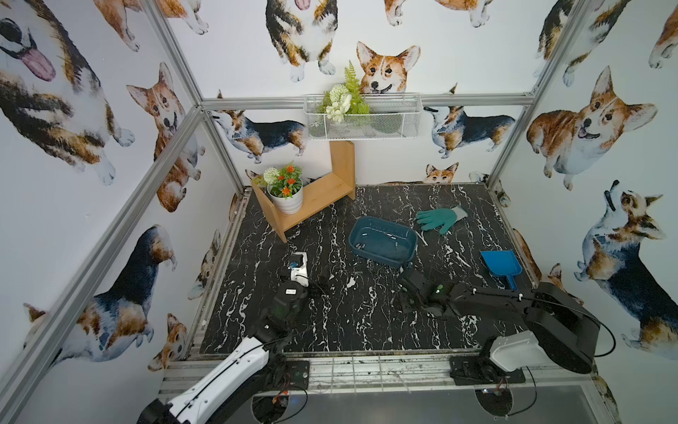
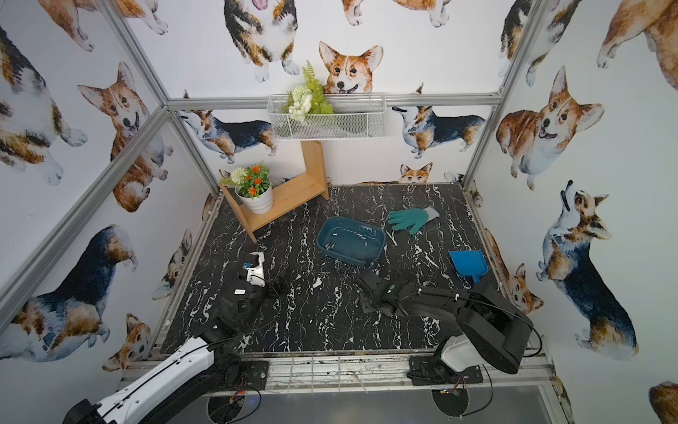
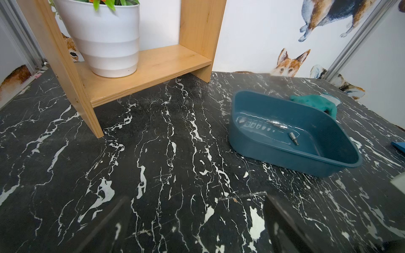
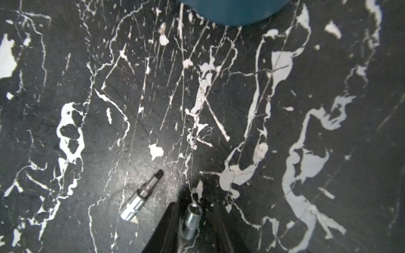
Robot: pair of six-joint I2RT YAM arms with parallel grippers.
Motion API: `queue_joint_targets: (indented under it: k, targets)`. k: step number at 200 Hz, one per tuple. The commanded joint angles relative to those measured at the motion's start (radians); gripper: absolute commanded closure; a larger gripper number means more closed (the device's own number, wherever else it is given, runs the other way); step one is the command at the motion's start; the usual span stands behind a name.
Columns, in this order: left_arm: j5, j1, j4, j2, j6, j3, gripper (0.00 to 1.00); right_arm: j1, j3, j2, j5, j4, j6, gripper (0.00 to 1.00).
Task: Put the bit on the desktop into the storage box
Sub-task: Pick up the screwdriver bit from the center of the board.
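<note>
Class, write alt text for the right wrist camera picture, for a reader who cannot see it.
Close above the black marble desktop, one silver bit sits between the dark fingers of the right gripper; a second bit lies loose beside it. The storage box shows as a teal edge beyond.

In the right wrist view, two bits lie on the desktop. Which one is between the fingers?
The all-silver bit, flanked by the fingers; the dark-tipped bit lies beside them, outside their gap.

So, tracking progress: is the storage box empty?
Not empty: the storage box holds at least two metal bits, per the left wrist view.
</note>
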Motion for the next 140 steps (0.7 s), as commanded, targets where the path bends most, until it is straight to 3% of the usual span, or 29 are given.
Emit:
queue_joint_targets:
  k: [1,51,140]
  targets:
    - [-0.016,0.001,0.025,0.002,-0.001,0.002,0.00,0.000,0.002,0.003,0.020,-0.066,-0.007,0.69]
    - [-0.096,0.000,0.002,-0.003,-0.026,-0.003,0.00,0.007,0.014,0.020,0.044,-0.109,-0.009,0.70]
    - [-0.094,0.000,0.006,-0.012,-0.026,-0.009,0.00,0.021,0.017,0.017,0.050,-0.135,-0.005,0.73]
